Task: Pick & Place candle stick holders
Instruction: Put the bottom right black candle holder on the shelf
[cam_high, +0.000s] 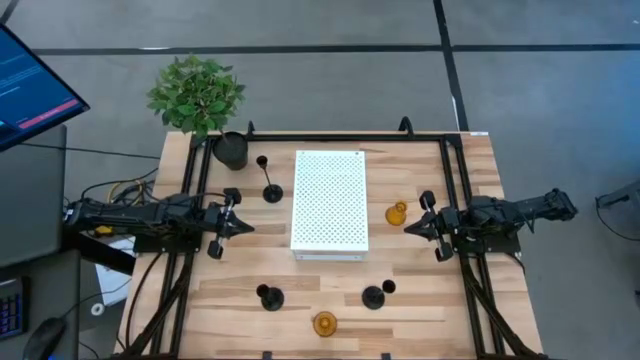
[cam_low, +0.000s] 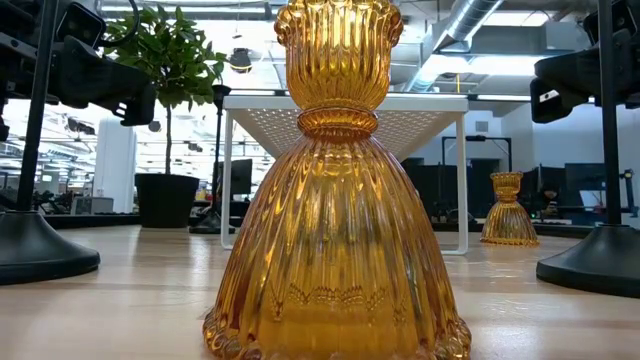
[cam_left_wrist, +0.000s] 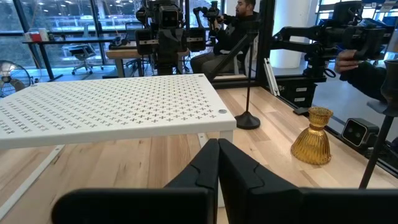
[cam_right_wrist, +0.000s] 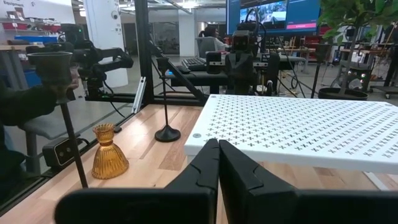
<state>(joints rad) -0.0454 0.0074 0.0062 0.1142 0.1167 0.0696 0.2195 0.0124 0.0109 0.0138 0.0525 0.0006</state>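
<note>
Both grippers are shut and empty, hovering at mid-table on either side of a white perforated platform (cam_high: 330, 200). My left gripper (cam_high: 245, 226) is off its left edge and my right gripper (cam_high: 408, 226) off its right edge. One amber holder (cam_high: 397, 213) stands on its base just in front of the right gripper. A second amber holder (cam_high: 324, 323) stands at the near edge and fills the low view (cam_low: 335, 190). Tall black holders stand on round bases at the far left (cam_high: 272, 192), near left (cam_high: 270, 297) and near right (cam_high: 373, 296).
A black plant pot (cam_high: 231, 150) with a green plant stands at the far left corner. Black frame rails run along the table's left, right and far sides. A person sits in the room beyond the table (cam_left_wrist: 239, 25). Bare wood lies between the platform and the near holders.
</note>
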